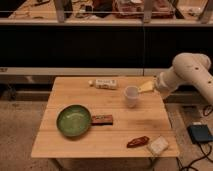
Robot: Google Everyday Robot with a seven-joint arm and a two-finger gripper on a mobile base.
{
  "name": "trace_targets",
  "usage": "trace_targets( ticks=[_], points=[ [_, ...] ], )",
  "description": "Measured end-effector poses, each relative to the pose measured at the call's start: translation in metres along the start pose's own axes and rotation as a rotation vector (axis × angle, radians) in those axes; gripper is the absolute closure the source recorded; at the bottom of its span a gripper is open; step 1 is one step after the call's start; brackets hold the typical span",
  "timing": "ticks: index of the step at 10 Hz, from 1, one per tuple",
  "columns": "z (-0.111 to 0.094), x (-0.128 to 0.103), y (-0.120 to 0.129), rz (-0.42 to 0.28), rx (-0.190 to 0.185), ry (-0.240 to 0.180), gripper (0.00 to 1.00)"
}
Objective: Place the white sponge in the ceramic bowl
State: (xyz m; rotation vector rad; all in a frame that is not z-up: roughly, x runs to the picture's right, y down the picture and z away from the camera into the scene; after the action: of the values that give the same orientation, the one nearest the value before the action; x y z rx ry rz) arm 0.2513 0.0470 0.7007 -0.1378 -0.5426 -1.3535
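- Fingers of the gripper [145, 87] stand spread with nothing between them. The gripper hovers over the back right part of the table, just beside the white cup [131, 95], at the end of the pale arm [190, 72] reaching in from the right.
- Near the front right corner lies the white sponge [157, 145], flat on the wood, just beside the dark red oblong item [137, 141] and well apart from the gripper.
- Toward the front left sits the ceramic bowl [74, 120], green and glossy, with a brown bar [102, 119] at its right rim.
- Judging by its look, the sponge is light, soft and not fragile, and it should give under a pinch. A top-down hold across its narrower sides, at the middle, seems best. The fingers should be turned so they do not catch the red item.
- Bare, flat wood makes up the table [125, 131]. A white bottle [105, 83] lies on its side near the back edge.
- Around it are a speckled floor, a dark wall panel behind, and a blue object [200, 132] on the floor to the right.
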Motion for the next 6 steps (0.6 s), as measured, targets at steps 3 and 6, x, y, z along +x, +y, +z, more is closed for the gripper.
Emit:
trace_targets(
  ticks=[3,6],
  points=[
    [-0.006,-0.048,0.018,0.056,-0.001,-0.005,0.20],
    [-0.005,-0.049,0.016,0.055,0.001,-0.006,0.20]
  ],
)
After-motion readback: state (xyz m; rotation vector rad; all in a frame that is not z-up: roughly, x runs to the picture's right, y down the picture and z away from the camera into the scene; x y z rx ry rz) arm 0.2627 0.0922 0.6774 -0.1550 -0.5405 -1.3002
